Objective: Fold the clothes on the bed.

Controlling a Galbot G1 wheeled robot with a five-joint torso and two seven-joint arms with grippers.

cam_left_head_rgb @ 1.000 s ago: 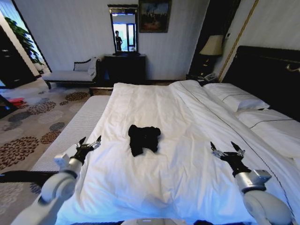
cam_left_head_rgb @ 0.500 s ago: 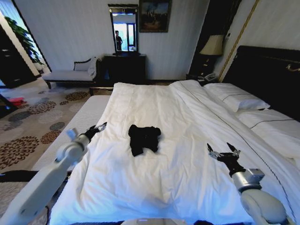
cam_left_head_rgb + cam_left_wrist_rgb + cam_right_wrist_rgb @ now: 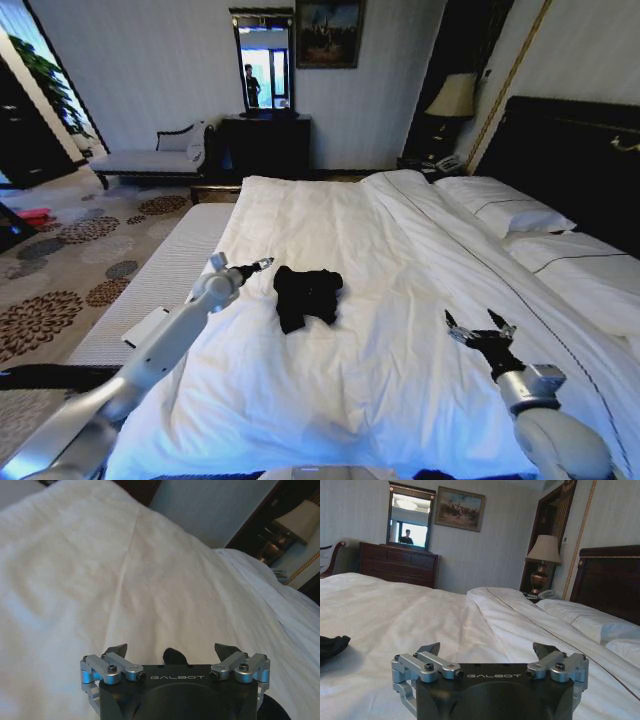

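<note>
Black T-shirt (image 3: pixel 307 295), crumpled in a heap, lies on the white duvet (image 3: pixel 400 330) near the middle of the bed (image 3: pixel 560 150), well away from the pillows (image 3: pixel 505 215) at the headboard end. Left gripper (image 3: pixel 262 264) reaches in over the bed's left edge and hovers just beside the shirt's left side, apparently not touching; left wrist view shows its jaws spread wide, nothing held, a bit of dark fabric (image 3: pixel 173 656) just past them. Right gripper (image 3: pixel 481 328) hangs over the duvet toward the near right part of the bed, well apart from the shirt, jaws wide and empty. Shirt edge (image 3: pixel 331 646) shows in right wrist view.
</note>
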